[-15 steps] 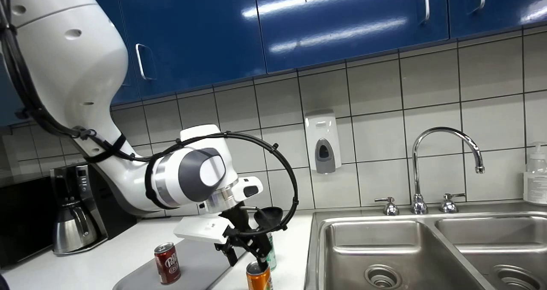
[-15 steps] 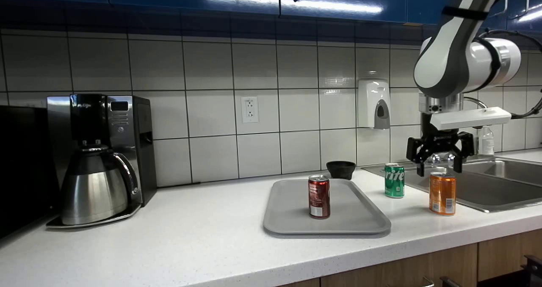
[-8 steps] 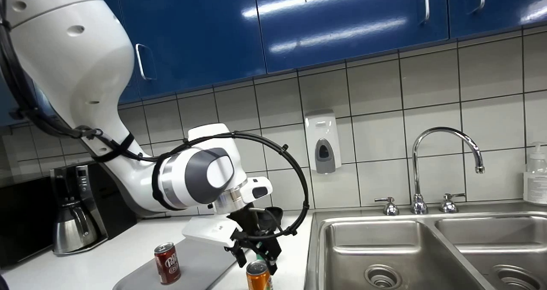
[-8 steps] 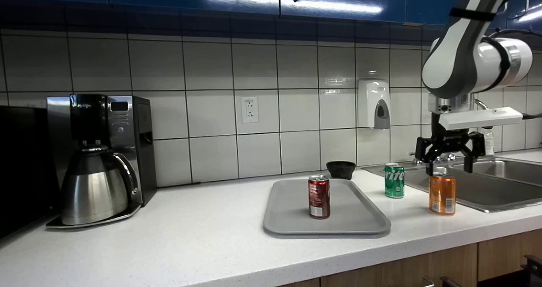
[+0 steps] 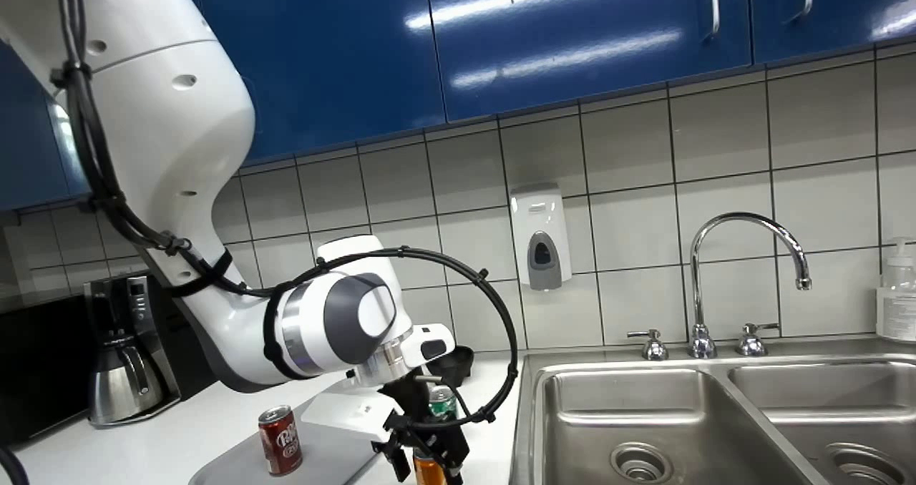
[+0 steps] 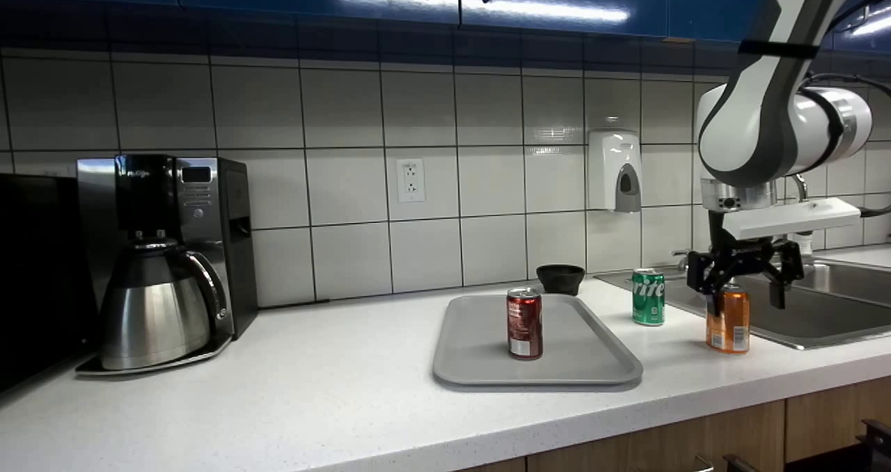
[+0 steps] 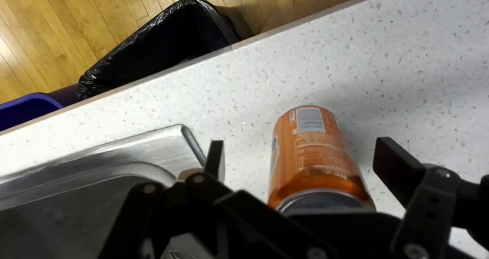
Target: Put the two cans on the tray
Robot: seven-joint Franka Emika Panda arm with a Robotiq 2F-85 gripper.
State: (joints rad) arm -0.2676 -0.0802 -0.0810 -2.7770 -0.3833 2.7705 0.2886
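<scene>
The orange can point(image 6: 732, 324) stands upright on the counter near the sink. In the wrist view the orange can point(image 7: 311, 148) stands between the two fingers with a gap on each side. My gripper point(image 7: 303, 155) is open and points down around the can's upper part; it also shows in both exterior views point(image 6: 747, 301) point(image 5: 427, 471). The green can point(image 6: 648, 298) stands upright on the counter between tray and orange can; the arm partly hides the green can point(image 5: 442, 400) in an exterior view. The grey tray point(image 6: 473, 343) lies flat on the counter and also shows here point(image 5: 333, 448).
A dark red can point(image 6: 524, 324) stands upright on the tray. A black bowl point(image 6: 560, 278) is behind the tray by the wall. The steel sink point(image 5: 529, 428) is beside the orange can. A coffee maker point(image 6: 167, 263) stands far from the gripper. The counter edge and a bin point(image 7: 164, 45) show in the wrist view.
The open gripper has shifted sideways toward the sink, then come down, so that its fingers now reach the orange can's upper part. The cans and tray have not moved.
</scene>
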